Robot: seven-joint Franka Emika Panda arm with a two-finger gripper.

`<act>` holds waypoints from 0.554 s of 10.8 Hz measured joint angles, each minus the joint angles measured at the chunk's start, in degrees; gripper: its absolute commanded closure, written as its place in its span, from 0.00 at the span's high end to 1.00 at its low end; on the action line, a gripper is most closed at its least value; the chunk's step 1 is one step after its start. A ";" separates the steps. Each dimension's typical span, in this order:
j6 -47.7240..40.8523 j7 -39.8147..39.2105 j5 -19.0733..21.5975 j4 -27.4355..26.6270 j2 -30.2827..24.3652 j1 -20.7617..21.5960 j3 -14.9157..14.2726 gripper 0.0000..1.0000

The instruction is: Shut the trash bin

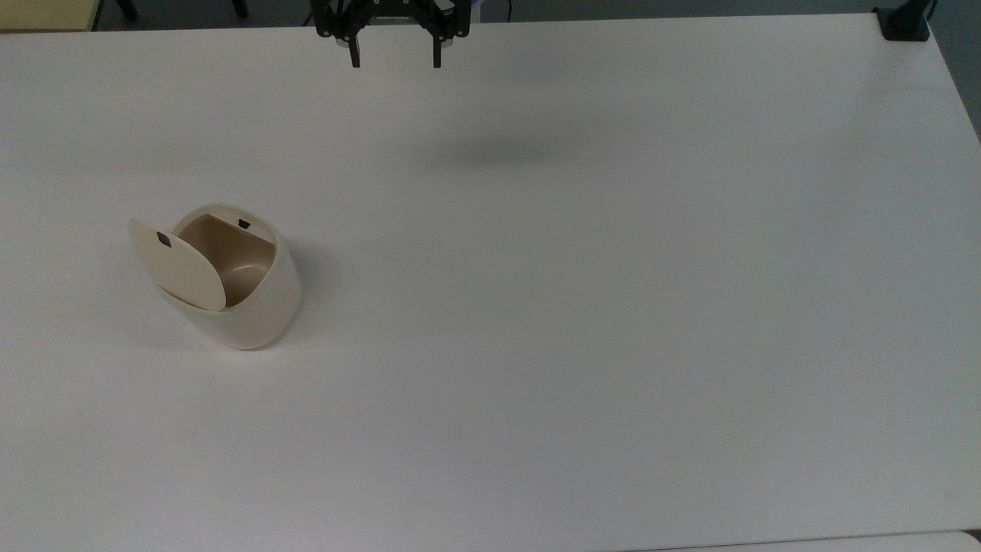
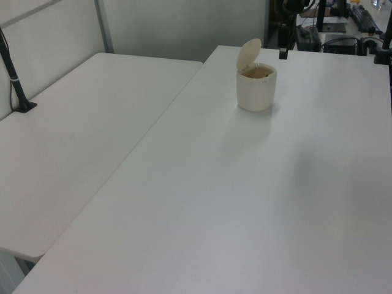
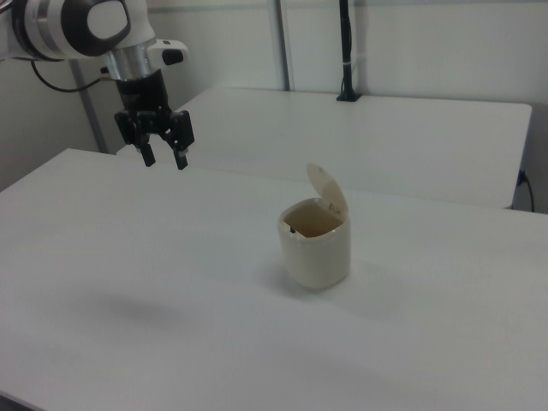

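The trash bin (image 1: 253, 307) is a small cream tub on the white table, at the top view's left. Its flat lid (image 1: 178, 264) stands raised and tilted back, so the tan-brown inside shows. The bin (image 2: 256, 90) also stands far back in the left view, and the bin (image 3: 317, 248) sits mid-table in the right view with its lid (image 3: 329, 190) up. My gripper (image 1: 395, 61) hangs open and empty at the top view's upper edge, far from the bin. In the right view the gripper (image 3: 164, 159) hovers well above the table, to the bin's left.
A second white table (image 2: 73, 141) adjoins on the left view's left. A black clamp post (image 1: 904, 23) stands at the table's corner in the top view's upper right. The gripper's shadow (image 1: 490, 153) lies on the table.
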 measured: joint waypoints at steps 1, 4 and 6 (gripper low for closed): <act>0.00 -0.37 0.00 0.00 0.00 0.00 0.00 0.18; 0.00 -0.57 0.00 0.00 0.00 0.00 0.00 0.05; 0.00 -0.57 0.00 -0.01 0.01 0.00 -0.01 0.01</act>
